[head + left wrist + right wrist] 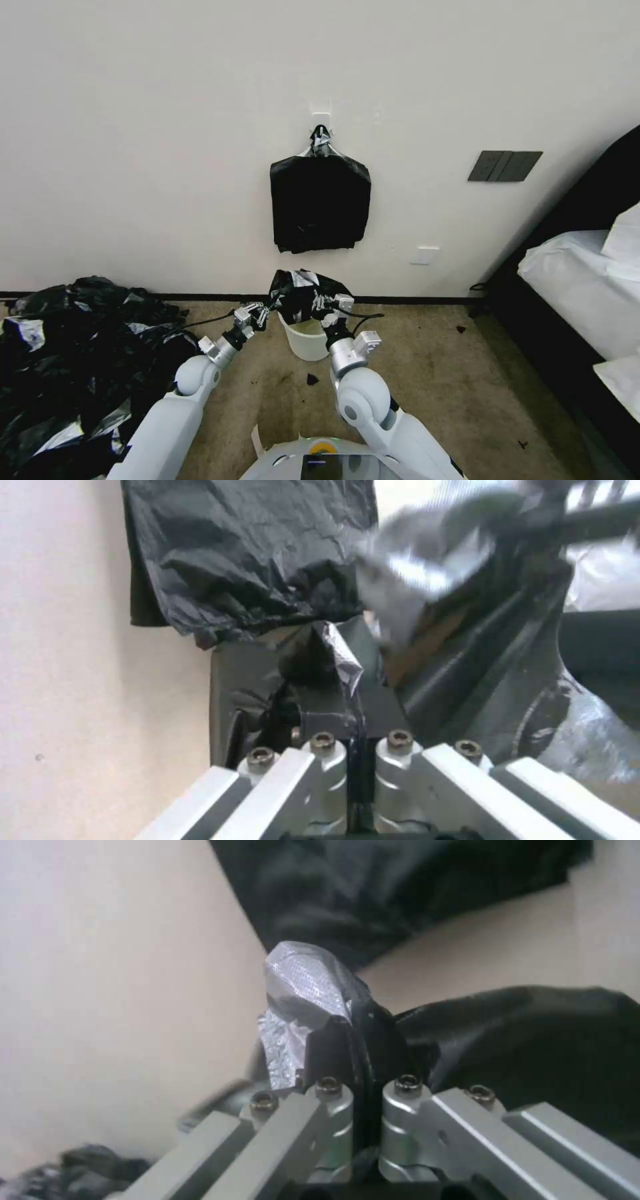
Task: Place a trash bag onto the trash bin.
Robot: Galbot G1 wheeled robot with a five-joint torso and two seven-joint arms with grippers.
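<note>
Head view, far left: a big heap of black bags (73, 360) lies on the carpet against the wall, well apart from the work.
Left gripper (261, 313): it is at the left edge of the trash bag (301, 299), just above the bin. From the left wrist, its fingers (333, 720) are pressed together with a fold of black film pinched between them.
Trash bag, place: it is bunched over the far side of the trash bin (308, 340), held in the air between both grippers; the near part of the rim is bare and the bin's inside is visible, so the bag is not yet over the opening.
Trash bag, handling: I judge it very light, soft and without any stiffness. The glossy film looks slippery, and thin enough to tear or stretch on a hard pull.
Where to hold: at the mouth hem, at two opposite points, so that the opening can be spread wider than the rolled rim. A pinch on one layer only is better than on a thick bunch.
Right gripper (331, 308): it is at the right edge of the bag. From the right wrist, its fingers (363, 1055) are closed on a crumpled tuft of film.
Wall behind: a flat black bundle (320, 200) hangs from a hook above the bin, not touched.
Bin, handling: it looks light and may slide on the carpet if the film drags on it.
</note>
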